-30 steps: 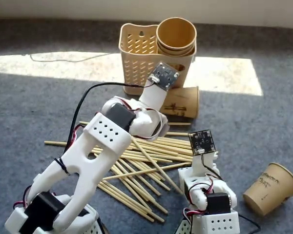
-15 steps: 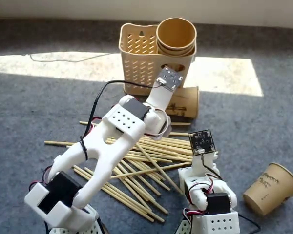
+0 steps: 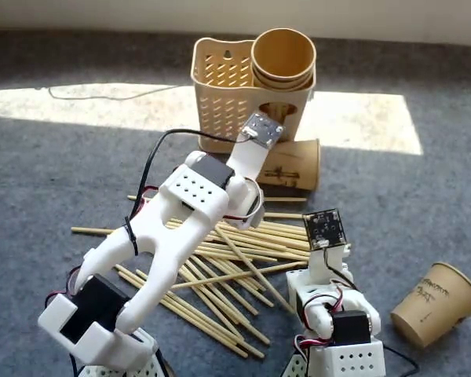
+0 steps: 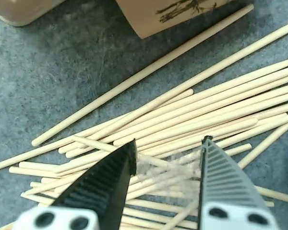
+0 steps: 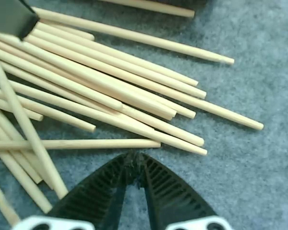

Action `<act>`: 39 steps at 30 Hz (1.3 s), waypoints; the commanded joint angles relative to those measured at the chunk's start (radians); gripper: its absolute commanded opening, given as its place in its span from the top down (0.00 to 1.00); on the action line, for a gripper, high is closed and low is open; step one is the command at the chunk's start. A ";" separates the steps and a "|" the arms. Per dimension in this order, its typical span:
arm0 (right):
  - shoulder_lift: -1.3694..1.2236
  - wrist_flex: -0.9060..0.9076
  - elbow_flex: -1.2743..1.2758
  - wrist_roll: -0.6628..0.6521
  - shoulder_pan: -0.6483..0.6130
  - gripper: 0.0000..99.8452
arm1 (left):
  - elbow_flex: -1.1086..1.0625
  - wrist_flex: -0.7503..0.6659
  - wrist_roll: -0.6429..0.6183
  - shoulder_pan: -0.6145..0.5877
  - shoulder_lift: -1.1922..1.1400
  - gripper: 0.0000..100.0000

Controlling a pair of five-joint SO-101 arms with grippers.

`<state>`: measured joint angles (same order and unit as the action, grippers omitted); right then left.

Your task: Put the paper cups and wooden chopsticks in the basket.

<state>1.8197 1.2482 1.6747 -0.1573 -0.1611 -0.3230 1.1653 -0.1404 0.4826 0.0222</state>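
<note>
Many wooden chopsticks lie in a loose pile on the grey carpet. My left gripper hovers open just above the chopsticks, with nothing between its fingers. A paper cup lies on its side past it, in front of the beige basket. Stacked paper cups stand in the basket's right end. Another paper cup lies on its side at the far right. My right gripper is shut and empty, low at the near edge of the chopsticks.
The left arm stretches over the pile's left part. The right arm's base stands at the near edge. A thin cable lies on the carpet left of the basket. The dark tip of the other gripper shows above the sticks.
The left arm's upper links swung up and forward, and its wrist shifted slightly, staying over the pile in front of the basket. The right arm and the cups stayed still.
</note>
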 commanded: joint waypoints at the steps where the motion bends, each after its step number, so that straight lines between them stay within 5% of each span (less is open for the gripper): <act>1: 0.016 0.001 0.117 0.008 -0.012 0.99 | 0.056 0.037 0.000 -0.004 0.031 0.78; 39: 0.016 0.001 0.117 0.008 -0.012 0.99 | 0.058 0.032 0.048 0.022 0.090 0.78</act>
<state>1.8197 1.2482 1.6747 -0.1573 -0.1611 -0.3230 1.1960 -0.1020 0.4856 0.0974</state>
